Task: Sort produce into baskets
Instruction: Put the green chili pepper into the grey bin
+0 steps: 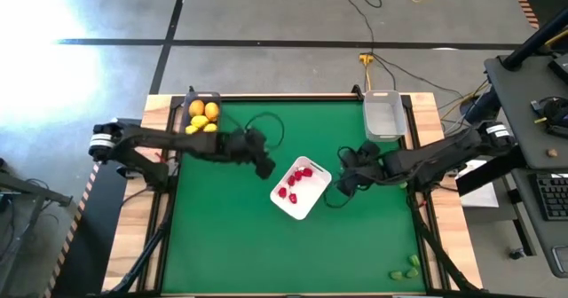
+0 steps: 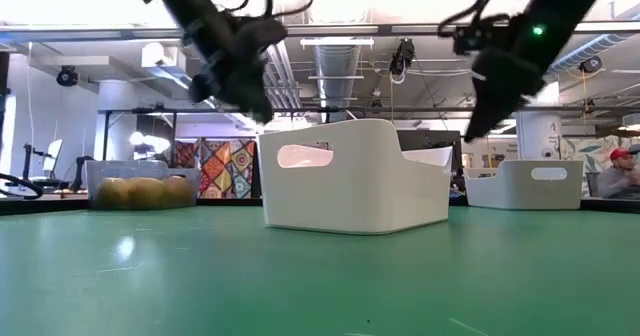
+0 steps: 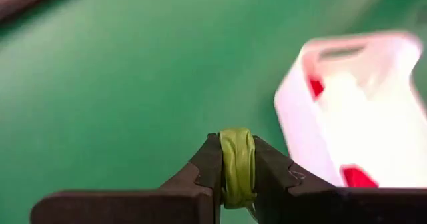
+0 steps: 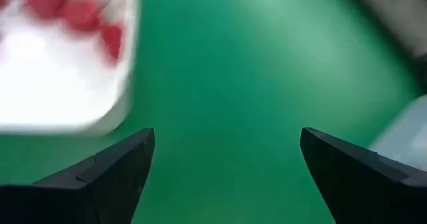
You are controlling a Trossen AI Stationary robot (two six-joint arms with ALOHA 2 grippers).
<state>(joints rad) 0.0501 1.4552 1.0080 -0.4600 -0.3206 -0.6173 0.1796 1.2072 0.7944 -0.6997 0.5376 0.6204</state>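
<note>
**Green piece in my left hand, beside the white tray**

Nearest the front edge of the green surface, well away from the white tray, a few loose green pieces lie at the corner on my right arm's side. At the centre sits the tray, holding red berries. My left hand hovers just beside it, on the side toward the dark bin, pressed together on a small green piece that stands upright between the fingertips. I judge it light and a little soft, smooth enough to slip, so it is best pinched across its middle with modest force. My right hand hangs on the tray's opposite side, fingers spread and carrying nothing. Farther back, beyond the tray, the dark bin with yellow lemons stands at the far corner on my left arm's side, and the clear bin stands at the other far corner.
</note>
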